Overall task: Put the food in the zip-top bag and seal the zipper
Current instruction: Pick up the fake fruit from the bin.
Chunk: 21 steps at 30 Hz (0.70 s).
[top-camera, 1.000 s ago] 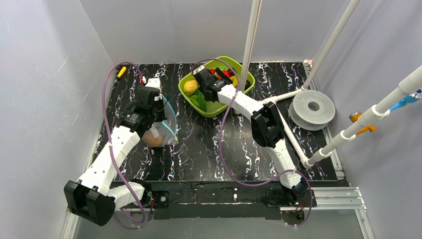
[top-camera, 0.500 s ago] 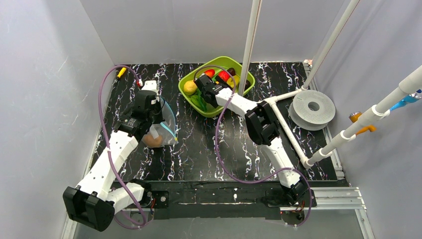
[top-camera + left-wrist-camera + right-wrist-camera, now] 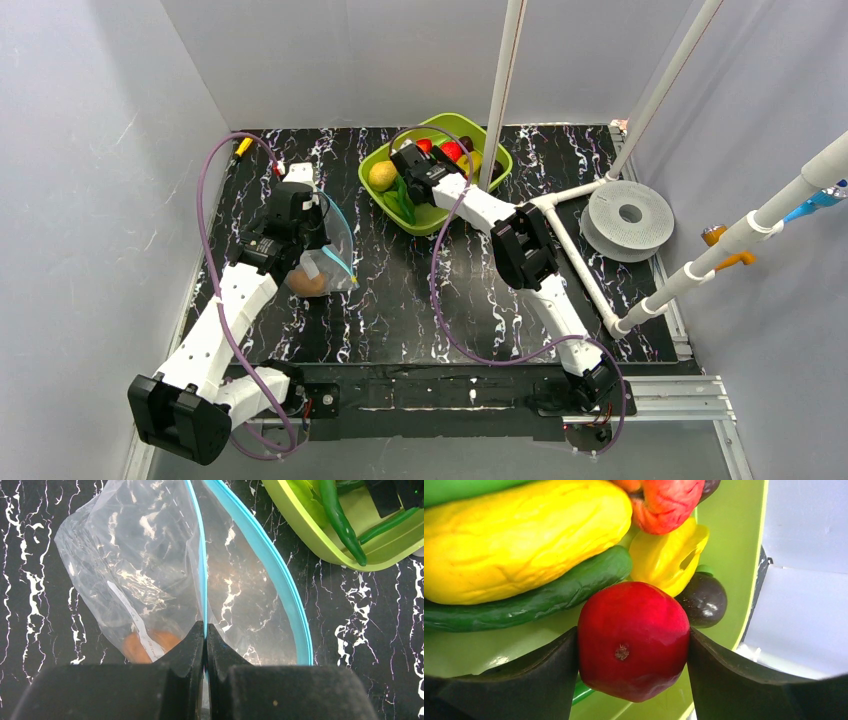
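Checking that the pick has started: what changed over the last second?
The right end effector narrowed its jaws onto the red fruit in the green tray, and its elbow swung slightly left. The left end effector stayed shut on the zipper of the zip-top bag, which barely moved.

Left arm [image 3: 225, 310] stretches forward, left gripper [image 3: 205, 627] pinched on blue-teal zipper strip [image 3: 201, 570]; right arm [image 3: 520, 250] reaches farther, right gripper [image 3: 633, 647] touching both sides of glossy red round fruit [image 3: 634, 625].

White arms [image 3: 215, 320], black joints [image 3: 520, 250], purple cables [image 3: 432, 285]
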Each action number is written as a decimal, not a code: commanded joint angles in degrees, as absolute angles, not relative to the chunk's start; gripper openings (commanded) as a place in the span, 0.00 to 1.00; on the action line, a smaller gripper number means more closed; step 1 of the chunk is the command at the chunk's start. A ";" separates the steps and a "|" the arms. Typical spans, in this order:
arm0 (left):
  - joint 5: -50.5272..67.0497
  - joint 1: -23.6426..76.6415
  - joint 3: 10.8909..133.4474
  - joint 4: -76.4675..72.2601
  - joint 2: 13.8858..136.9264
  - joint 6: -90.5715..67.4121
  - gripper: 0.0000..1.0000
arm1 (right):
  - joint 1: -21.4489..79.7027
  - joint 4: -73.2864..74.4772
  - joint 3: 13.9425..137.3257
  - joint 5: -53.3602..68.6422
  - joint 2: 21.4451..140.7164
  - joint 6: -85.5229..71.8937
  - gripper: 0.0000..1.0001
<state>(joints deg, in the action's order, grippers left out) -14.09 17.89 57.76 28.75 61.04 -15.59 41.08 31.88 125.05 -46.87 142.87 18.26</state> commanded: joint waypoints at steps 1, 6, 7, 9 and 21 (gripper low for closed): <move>-13.44 17.53 57.12 28.61 59.85 -16.15 0.00 | 43.36 31.51 130.04 -47.92 137.92 19.16 0.49; -12.16 17.55 56.94 28.57 59.60 -16.68 0.00 | 47.16 36.40 131.03 -42.04 130.69 14.35 0.41; -12.00 17.55 56.83 28.56 59.49 -16.82 0.00 | 47.93 38.05 131.17 -40.54 129.37 12.05 0.39; -11.77 17.56 56.57 28.57 59.00 -17.27 0.00 | 49.18 41.36 131.05 -36.50 126.66 8.48 0.34; -6.53 17.57 56.09 27.76 57.20 -18.98 0.00 | 50.01 33.86 102.38 3.92 102.66 -17.91 0.13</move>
<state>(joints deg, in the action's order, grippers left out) -8.86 17.82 56.62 28.32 58.76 -18.09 50.63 40.82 111.35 -13.32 107.37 -7.92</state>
